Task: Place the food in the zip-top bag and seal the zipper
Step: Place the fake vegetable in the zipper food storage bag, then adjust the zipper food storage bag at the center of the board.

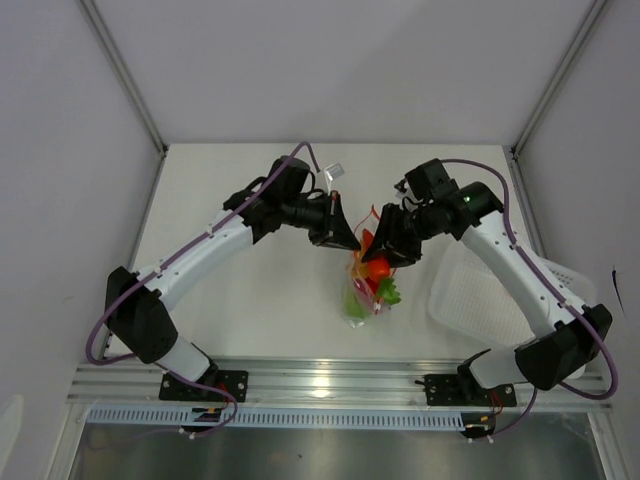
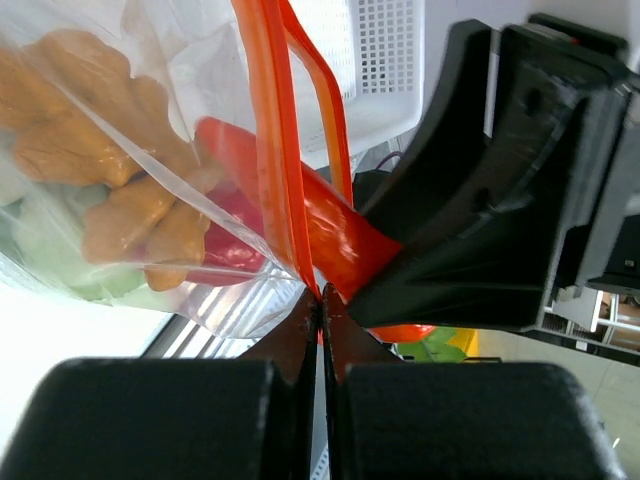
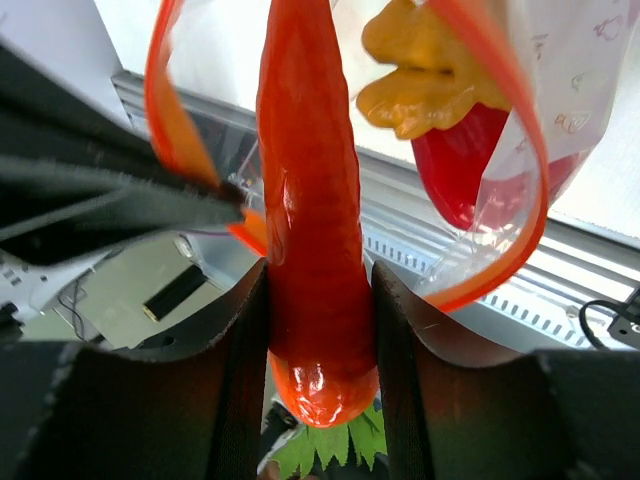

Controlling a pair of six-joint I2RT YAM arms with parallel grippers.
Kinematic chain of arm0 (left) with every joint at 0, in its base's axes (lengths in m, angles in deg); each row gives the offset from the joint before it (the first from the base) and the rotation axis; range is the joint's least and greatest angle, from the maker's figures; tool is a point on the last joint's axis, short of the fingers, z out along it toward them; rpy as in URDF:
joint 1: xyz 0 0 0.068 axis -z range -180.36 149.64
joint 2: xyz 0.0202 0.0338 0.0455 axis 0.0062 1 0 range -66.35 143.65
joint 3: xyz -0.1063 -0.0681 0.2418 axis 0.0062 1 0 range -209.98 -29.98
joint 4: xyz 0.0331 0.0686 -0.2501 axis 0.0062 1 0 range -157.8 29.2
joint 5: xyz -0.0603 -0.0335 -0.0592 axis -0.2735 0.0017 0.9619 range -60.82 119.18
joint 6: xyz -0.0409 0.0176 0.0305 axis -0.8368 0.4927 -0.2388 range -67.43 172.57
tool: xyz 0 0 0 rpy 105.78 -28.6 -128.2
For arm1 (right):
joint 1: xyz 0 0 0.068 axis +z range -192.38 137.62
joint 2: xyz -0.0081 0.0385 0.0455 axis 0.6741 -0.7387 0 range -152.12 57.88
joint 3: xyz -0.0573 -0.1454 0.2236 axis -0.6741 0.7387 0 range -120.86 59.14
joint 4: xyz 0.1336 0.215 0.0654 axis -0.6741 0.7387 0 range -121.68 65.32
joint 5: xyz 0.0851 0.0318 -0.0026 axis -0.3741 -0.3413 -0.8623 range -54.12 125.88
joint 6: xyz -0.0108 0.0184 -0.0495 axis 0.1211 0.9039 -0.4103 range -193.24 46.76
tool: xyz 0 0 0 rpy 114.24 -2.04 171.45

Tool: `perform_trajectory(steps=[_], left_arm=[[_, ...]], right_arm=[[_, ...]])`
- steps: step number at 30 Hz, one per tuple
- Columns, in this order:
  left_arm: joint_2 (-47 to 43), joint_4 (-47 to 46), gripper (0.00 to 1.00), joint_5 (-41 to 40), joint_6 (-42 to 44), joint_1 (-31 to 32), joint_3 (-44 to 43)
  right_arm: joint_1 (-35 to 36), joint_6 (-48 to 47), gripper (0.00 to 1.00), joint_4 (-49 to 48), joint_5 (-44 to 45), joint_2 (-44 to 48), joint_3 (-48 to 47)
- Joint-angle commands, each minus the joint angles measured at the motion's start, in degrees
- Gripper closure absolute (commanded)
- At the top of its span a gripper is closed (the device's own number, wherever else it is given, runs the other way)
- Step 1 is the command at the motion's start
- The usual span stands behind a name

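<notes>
The clear zip-top bag [image 1: 362, 292] hangs above the table between both arms, with a red pepper [image 3: 468, 160], an orange-yellow lumpy piece [image 2: 110, 170] and green food inside. My left gripper [image 2: 321, 296] is shut on one side of the red-orange zipper [image 2: 268, 130], and the bag's mouth gapes wide. My right gripper [image 3: 320, 290] is shut on a long orange-red carrot-shaped food [image 3: 310, 190] with green leaves at its rear end. Its tip points into the bag's mouth, ringed by the zipper [image 3: 525, 200]. In the top view the left gripper [image 1: 349, 240] and right gripper [image 1: 386, 250] nearly touch.
A white perforated basket [image 1: 490, 290] lies on the table under the right arm, also seen in the left wrist view [image 2: 385, 60]. A small white item [image 1: 335, 172] is fixed to the left gripper. Aluminium rails [image 1: 320, 380] run along the near edge, and walls close in both sides.
</notes>
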Motion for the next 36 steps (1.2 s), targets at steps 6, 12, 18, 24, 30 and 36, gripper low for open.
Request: perform_trajectory(steps=[6,12,18,24,30,36], left_arm=[[-3.59,-1.65,1.00,0.80,-0.41,1.92,-0.24],[-4.03,-1.83,0.99,1.07,-0.41,2.54,0.03],[-3.41,-2.62,0.99,2.47,-1.03,2.54,0.64],[-2.97,-3.59,0.99,3.27,-2.00,2.71,-0.59],[-3.76,-2.09,0.99,2.83,-0.94,2.54,-0.50],[-4.55,-2.09,0.99,2.39,-0.50,2.45,0.99]], right_arm=[[-2.26,3.40,0.90,-1.94,3.45,-5.70,-1.87],[-4.64,3.67,0.91,-4.40,10.31,-5.79,-1.35],[-1.92,2.44,0.88,-5.89,14.70,-7.99,-2.39],[7.22,1.56,0.34,-1.17,24.44,-13.00,-8.10],[8.19,1.39,0.01,-0.62,28.41,-7.92,-8.99],[5.91,0.33,0.00,4.03,29.65,-1.50,-12.42]])
